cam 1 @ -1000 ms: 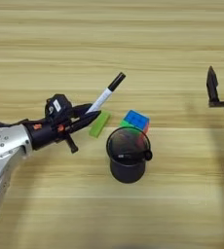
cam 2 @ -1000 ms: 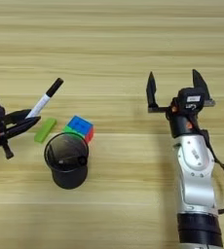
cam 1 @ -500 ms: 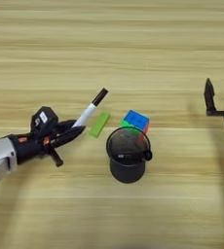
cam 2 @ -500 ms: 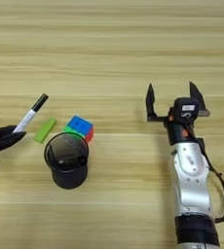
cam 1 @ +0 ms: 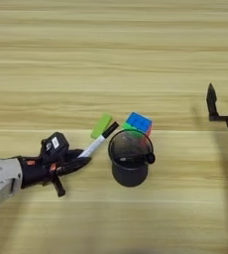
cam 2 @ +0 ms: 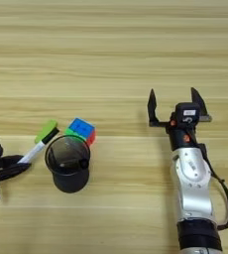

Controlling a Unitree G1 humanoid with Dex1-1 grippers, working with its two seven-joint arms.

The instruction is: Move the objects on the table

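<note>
Fingers of the left gripper (cam 1: 81, 159), clenched on the white-barrelled marker with black cap (cam 1: 100, 139), have drawn back and lowered it beside the black mesh cup (cam 1: 129, 158); right gripper (cam 2: 178, 105) parked, spread wide. No legible writing.

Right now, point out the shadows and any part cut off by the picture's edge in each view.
Left eye view: the arms cast soft shadows on the table; the right pincer is cut by the right edge. Right eye view: the left pincer sits cropped at the left edge.
</note>
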